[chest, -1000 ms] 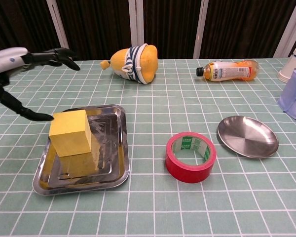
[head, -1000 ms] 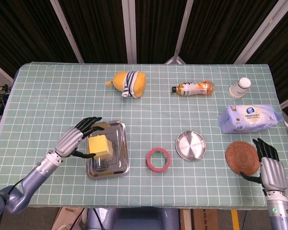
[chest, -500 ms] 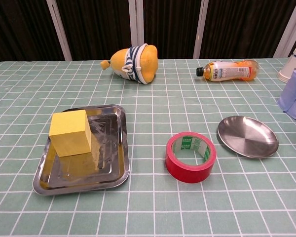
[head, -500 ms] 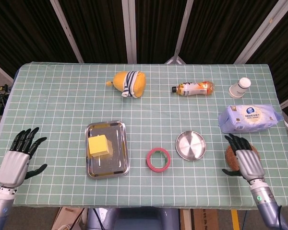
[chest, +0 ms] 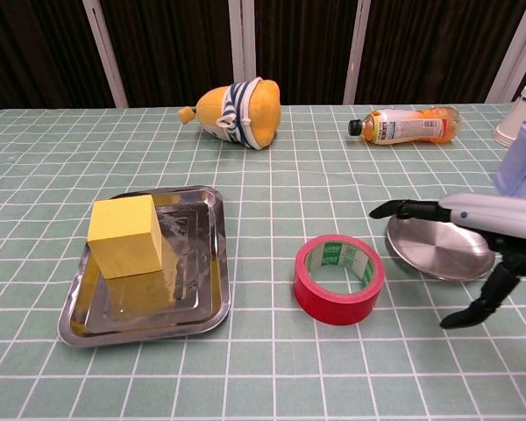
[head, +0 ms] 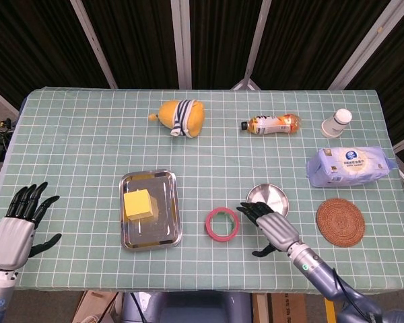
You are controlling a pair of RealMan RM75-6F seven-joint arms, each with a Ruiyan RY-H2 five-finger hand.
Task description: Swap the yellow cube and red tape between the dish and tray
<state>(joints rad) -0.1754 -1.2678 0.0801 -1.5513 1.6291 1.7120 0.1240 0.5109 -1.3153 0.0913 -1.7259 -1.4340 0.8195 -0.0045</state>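
Judging from the layout, you are partway through: the yellow cube sits in the tray, left of the red tape. The tape lies on the table, and the dish just right of it is empty. Your right hand hovers beside the tape, fingers spread, holding nothing. Your left hand waits far left of the tray, open. The right hand partly covers the dish; its wrist runs out of the chest view.
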